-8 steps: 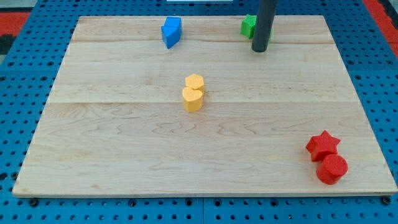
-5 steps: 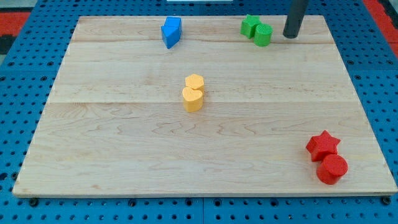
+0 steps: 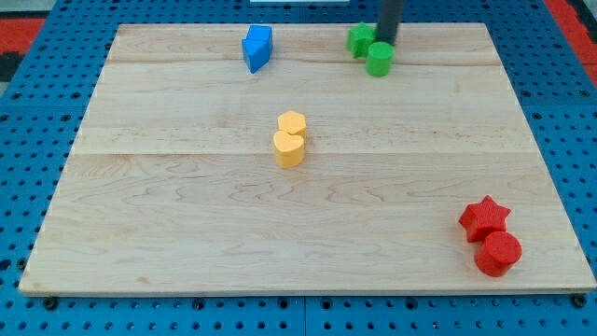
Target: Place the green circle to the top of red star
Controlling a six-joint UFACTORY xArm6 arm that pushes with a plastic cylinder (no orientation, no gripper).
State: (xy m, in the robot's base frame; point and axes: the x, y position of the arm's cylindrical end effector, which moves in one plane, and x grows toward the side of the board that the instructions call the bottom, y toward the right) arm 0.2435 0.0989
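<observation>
My tip (image 3: 386, 42) sits right behind the green circle (image 3: 380, 59), which lies just toward the view's bottom; red star (image 3: 484, 217) far beyond, bottom-right (no gripper here, just a rod).

Lab bench: wooden board (image 3: 187, 233) on blue pegboard (image 3: 37, 112) (perforated).

Blue block (image 3: 257, 48) at the board's (image 3: 168, 233) top; two touching yellow blocks (image 3: 291, 138) mid-board; red cylinder (image 3: 498, 253) bottom right.
</observation>
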